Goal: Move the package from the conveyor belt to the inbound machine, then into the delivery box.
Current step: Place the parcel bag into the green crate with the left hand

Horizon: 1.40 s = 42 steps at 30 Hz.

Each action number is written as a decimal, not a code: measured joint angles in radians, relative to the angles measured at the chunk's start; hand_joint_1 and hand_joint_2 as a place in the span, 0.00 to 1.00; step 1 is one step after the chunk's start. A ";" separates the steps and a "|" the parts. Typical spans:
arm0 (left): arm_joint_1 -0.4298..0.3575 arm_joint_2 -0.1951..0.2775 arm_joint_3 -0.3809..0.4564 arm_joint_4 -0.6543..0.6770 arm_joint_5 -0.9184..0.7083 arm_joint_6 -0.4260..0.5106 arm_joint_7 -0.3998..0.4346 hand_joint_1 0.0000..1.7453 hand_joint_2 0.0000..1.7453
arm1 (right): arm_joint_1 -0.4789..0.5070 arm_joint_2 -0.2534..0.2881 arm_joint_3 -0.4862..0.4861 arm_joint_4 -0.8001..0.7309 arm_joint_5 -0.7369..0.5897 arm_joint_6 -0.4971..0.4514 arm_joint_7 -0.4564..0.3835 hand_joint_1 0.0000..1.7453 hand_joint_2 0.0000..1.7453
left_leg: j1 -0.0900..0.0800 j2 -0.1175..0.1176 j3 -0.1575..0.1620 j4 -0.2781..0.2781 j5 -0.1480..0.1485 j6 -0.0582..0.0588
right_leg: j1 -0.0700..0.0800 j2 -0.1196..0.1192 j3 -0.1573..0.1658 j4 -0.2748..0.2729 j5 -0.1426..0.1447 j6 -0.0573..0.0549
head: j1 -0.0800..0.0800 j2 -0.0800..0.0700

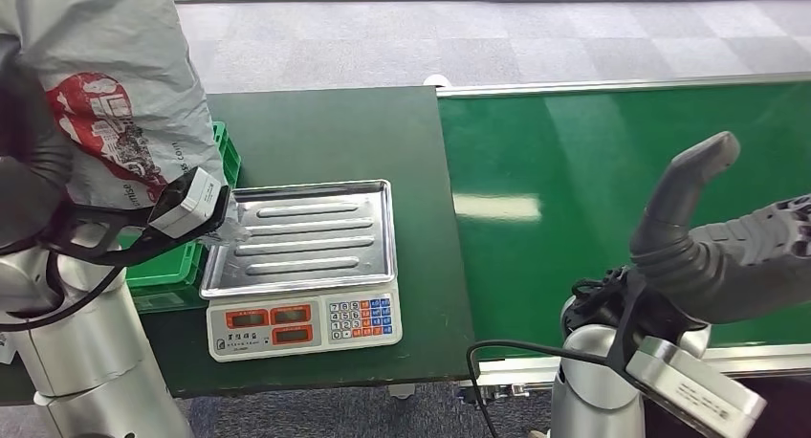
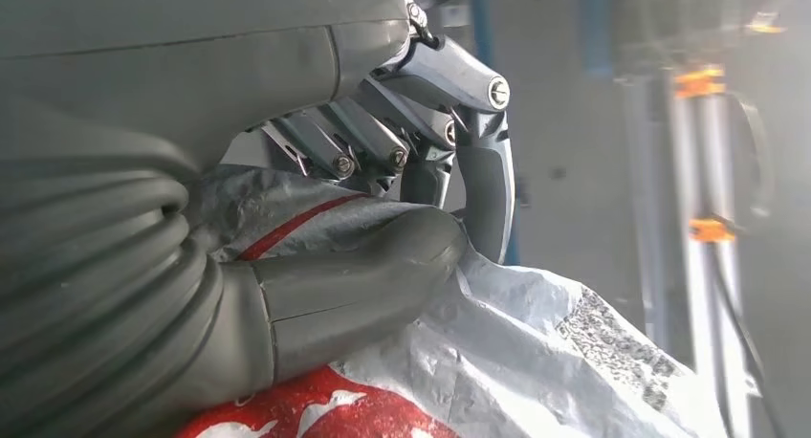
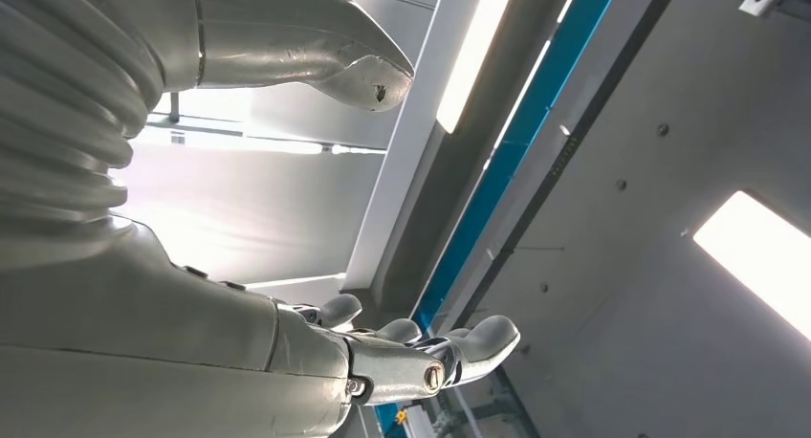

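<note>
The package (image 1: 105, 94), a grey plastic mailer bag with red print, hung in the air up and to the left of the scale (image 1: 304, 266), above the green crate (image 1: 177, 256) beside it. The left hand (image 2: 383, 218) held it: its thumb pressed into the crumpled film from one side, and its fingers (image 2: 478, 170) curled over the other. The bag looked soft and light; it creased and sagged freely, so the contents probably shifted inside. The film was glossy and likely slippery, so a pinch on a gathered fold or a bulky part seemed safer than on flat skin. The scale's steel tray (image 1: 306, 237) lay bare, to the left of the green belt (image 1: 622, 199). The right hand (image 3: 421, 352) was raised over the belt, fingers spread and holding nothing.
</note>
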 joint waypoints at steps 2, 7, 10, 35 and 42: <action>-0.018 0.052 0.024 0.068 0.000 0.000 0.050 1.00 1.00 | 0.003 0.000 0.000 -0.002 0.005 0.000 0.000 0.00 1.00 | 0.000 0.001 0.001 0.000 0.001 -0.001 | 0.001 0.001 -0.001 0.000 0.001 -0.001 | 0.000 0.000; -0.256 0.267 -0.209 0.498 0.000 -0.004 0.789 1.00 1.00 | 0.014 0.000 0.001 -0.021 0.018 -0.002 0.000 0.00 1.00 | 0.000 -0.004 -0.003 0.002 0.006 -0.005 | 0.006 -0.004 -0.007 -0.001 0.005 -0.006 | -0.004 0.000; -0.355 0.267 -0.563 0.846 0.055 -0.038 1.222 1.00 1.00 | 0.014 0.000 0.004 -0.022 0.026 -0.001 0.000 0.00 1.00 | 0.000 -0.010 -0.001 0.001 0.007 -0.005 | 0.003 -0.010 0.001 0.000 0.005 -0.005 | -0.002 0.000; -0.375 0.371 -0.713 1.595 0.388 -0.368 1.265 1.00 1.00 | 0.020 0.000 0.037 -0.065 0.078 -0.001 0.000 0.00 1.00 | 0.002 0.012 -0.004 -0.002 0.006 -0.007 | 0.001 0.010 -0.010 0.002 0.009 -0.009 | -0.002 0.000; -0.305 0.389 -0.559 1.533 0.498 -0.072 1.204 1.00 1.00 | 0.024 -0.001 0.037 -0.071 0.091 -0.001 0.000 0.00 1.00 | 0.001 0.014 -0.003 -0.001 0.006 -0.007 | 0.001 0.013 -0.011 0.002 0.009 -0.009 | -0.002 0.000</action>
